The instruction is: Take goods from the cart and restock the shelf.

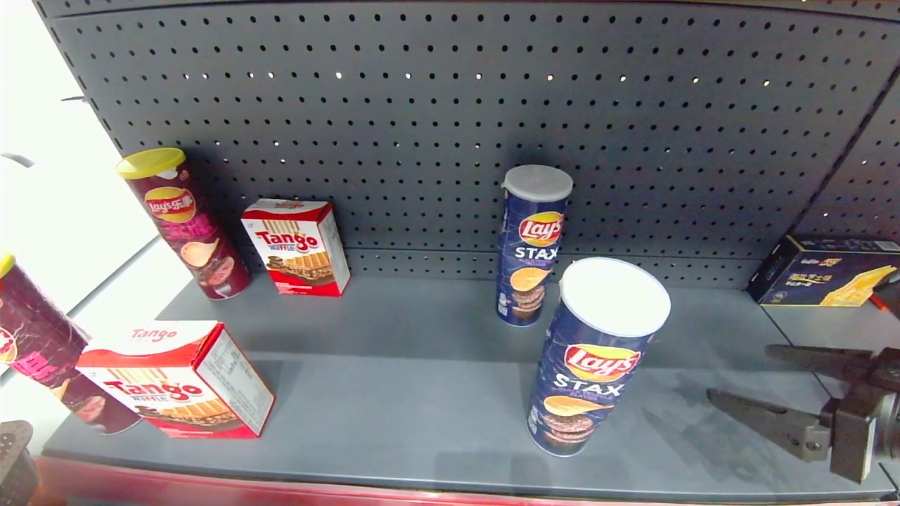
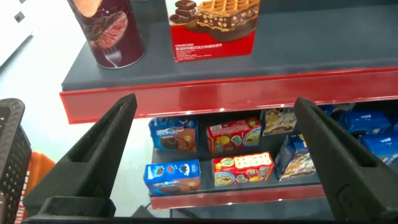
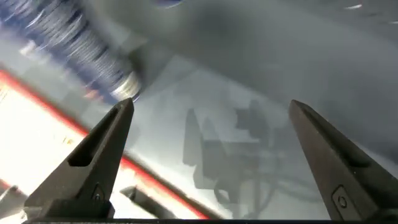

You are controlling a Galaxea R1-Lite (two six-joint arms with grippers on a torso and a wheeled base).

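- Left gripper [image 2: 214, 102] — I read its jaws as spread wide with nothing between them. It hangs in front of and below the red front lip of the shelf [image 2: 280, 65]. It faces a lower shelf [image 2: 249, 193] stocked with small blue and red boxes [image 2: 233, 134].
- Front maroon can [image 1: 42, 351] — upright at the shelf's left front corner. The front wafer box [image 1: 176, 379] is just beside it, upright near the front lip and turned at a slight angle.
- Yellow-lidded maroon can [image 1: 184, 225] — upright at the back left, close to the pegboard [image 1: 450, 105]. The rear wafer box [image 1: 295, 246] stands just to its right.
- Rear blue can [image 1: 534, 246] — upright near the pegboard, about mid-shelf, with a grey lid on.
- Front blue can [image 1: 598, 358] — upright with a white lid on, ahead of and slightly right of the rear blue can. It stands near the front lip, and neither gripper touches it.
- Right gripper [image 1: 740, 373] — I see its jaws apart and empty, low over bare shelf surface to the right of the front blue can. The fingertips point toward that can but stand clear of it.
- Dark blue box [image 1: 823, 270] — standing on its long edge at the far right, near the back.
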